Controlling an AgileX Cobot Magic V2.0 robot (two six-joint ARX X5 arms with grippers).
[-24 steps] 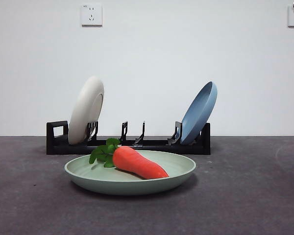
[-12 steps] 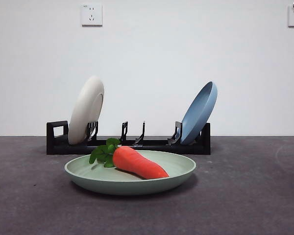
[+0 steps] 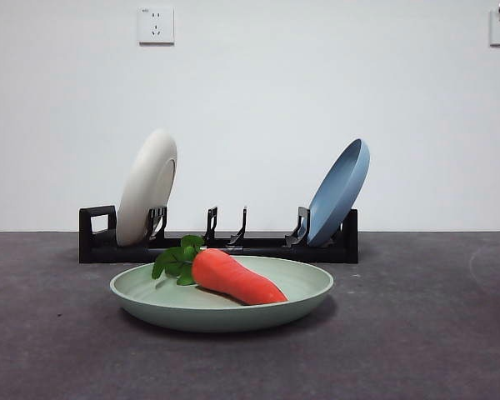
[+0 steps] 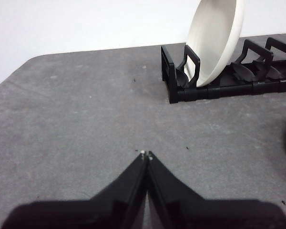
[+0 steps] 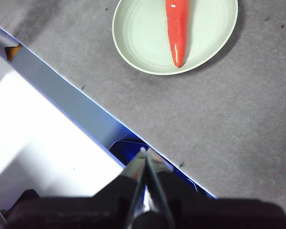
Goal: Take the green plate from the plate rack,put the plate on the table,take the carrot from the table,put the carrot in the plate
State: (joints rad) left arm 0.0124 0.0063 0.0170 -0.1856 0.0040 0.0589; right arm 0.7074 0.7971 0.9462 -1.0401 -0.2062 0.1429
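Note:
The green plate lies flat on the table in front of the plate rack. The carrot lies in the plate, leaves to the left. The right wrist view shows plate and carrot from high above. My right gripper is shut and empty, well away from the plate, over the table's edge. My left gripper is shut and empty, low over bare table short of the rack's loop end.
A cream-white plate stands in the rack's left slot and a blue plate leans in its right slot. The middle slots hold nothing. A white and blue surface lies beyond the table's edge.

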